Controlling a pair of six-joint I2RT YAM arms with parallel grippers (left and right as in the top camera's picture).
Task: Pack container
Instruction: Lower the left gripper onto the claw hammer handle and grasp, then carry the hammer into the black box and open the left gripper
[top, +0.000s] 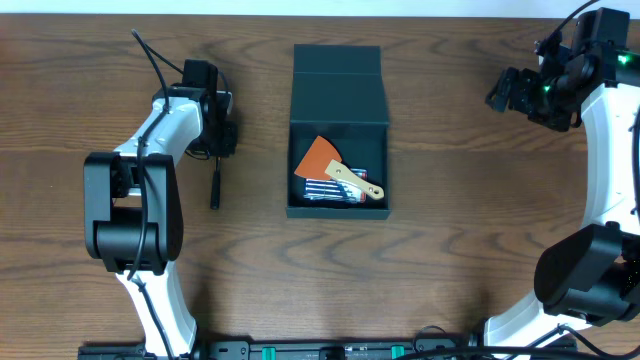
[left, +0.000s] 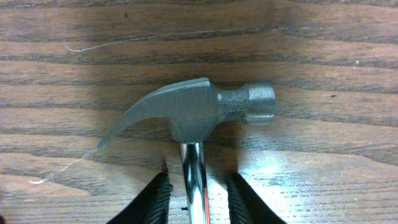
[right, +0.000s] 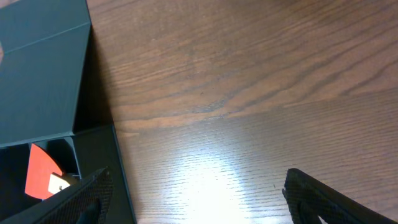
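Container (top: 338, 90) lies open for packing; left hand (left: 199, 186), unclosed, straddles the hammer (left: 193, 109) neck to grip; right hand (right: 198, 183) hovers open.

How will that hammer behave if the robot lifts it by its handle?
The hammer is probably top-heavy: its bulky metal head dwarfs the thin shaft, so it may droop. The polished shaft looks slippery. It seems rigid and unlikely to roll.

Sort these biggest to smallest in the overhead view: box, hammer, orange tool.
1. Container.
2 and 3 unsure: the hammer, partly hidden under the left gripper, and the orange tool look alike.
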